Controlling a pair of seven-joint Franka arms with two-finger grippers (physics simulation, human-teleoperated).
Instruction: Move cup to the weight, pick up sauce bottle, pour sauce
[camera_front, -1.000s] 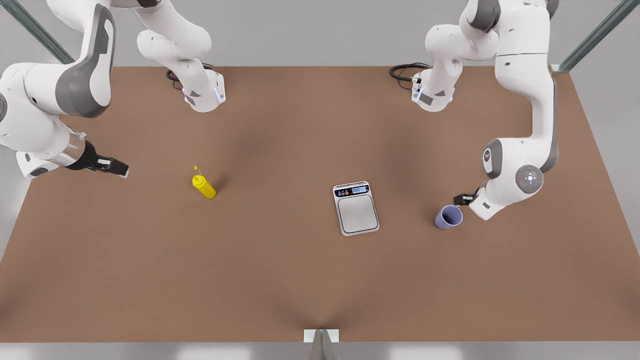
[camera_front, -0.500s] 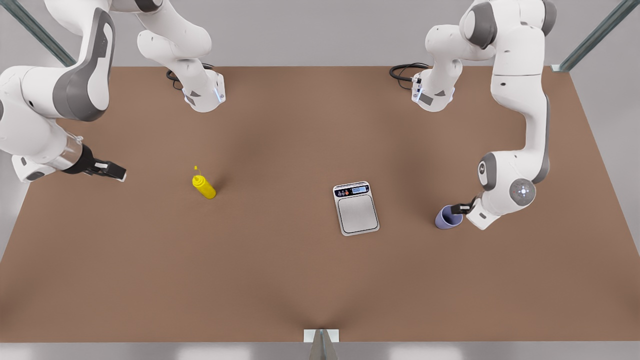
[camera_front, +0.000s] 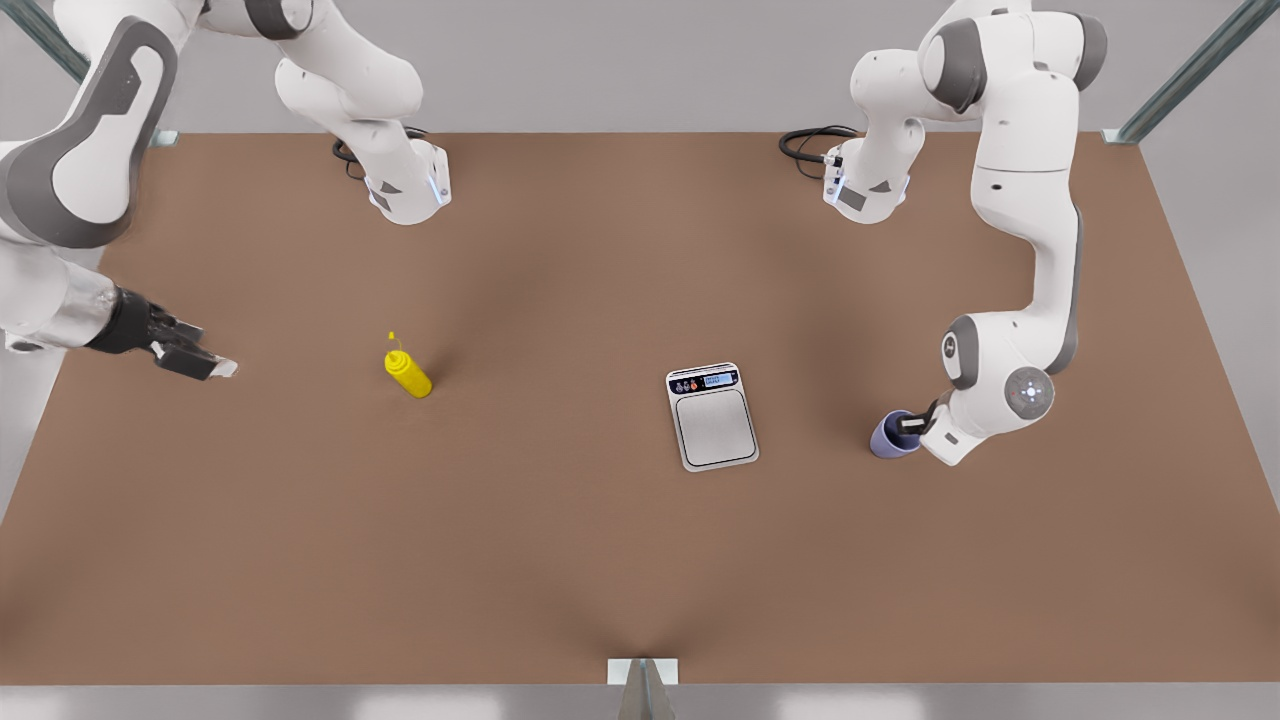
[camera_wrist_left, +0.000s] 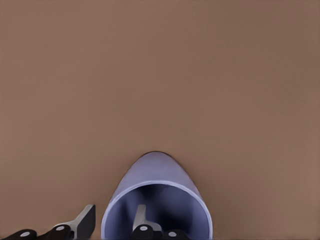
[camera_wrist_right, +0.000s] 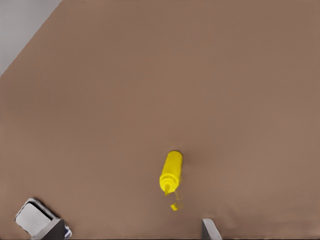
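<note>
Two grippers are in play on the brown desk (camera_front: 560, 560). By the wrist views, the left gripper (camera_front: 910, 424) belongs to the arm at the front view's right; it is seen at the cup (camera_front: 889, 436), with one finger (camera_wrist_left: 141, 225) inside the mouth and the other finger just outside the wall, so the rim is straddled. The jaws are spread, and no squeeze on the wall can be confirmed. This placement is judged to be a pinch on the cup wall, chosen because the cup has no handle.

The cup stands upright on the desk, well apart from the weight (camera_front: 712, 416), which lies flat near the desk's middle, toward the front view's left of the cup. Its platform is bare, so the first step is judged not yet done.

The right gripper (camera_front: 190, 358) is held at the front view's left edge, above the desk, with its jaws parted and nothing between them. It points toward the sauce bottle (camera_front: 407, 369), which stands upright, well apart from it. In the right wrist view the sauce bottle (camera_wrist_right: 171, 172) is framed between the fingertips, which suggests an approach being lined up for the later pick-up.
</note>
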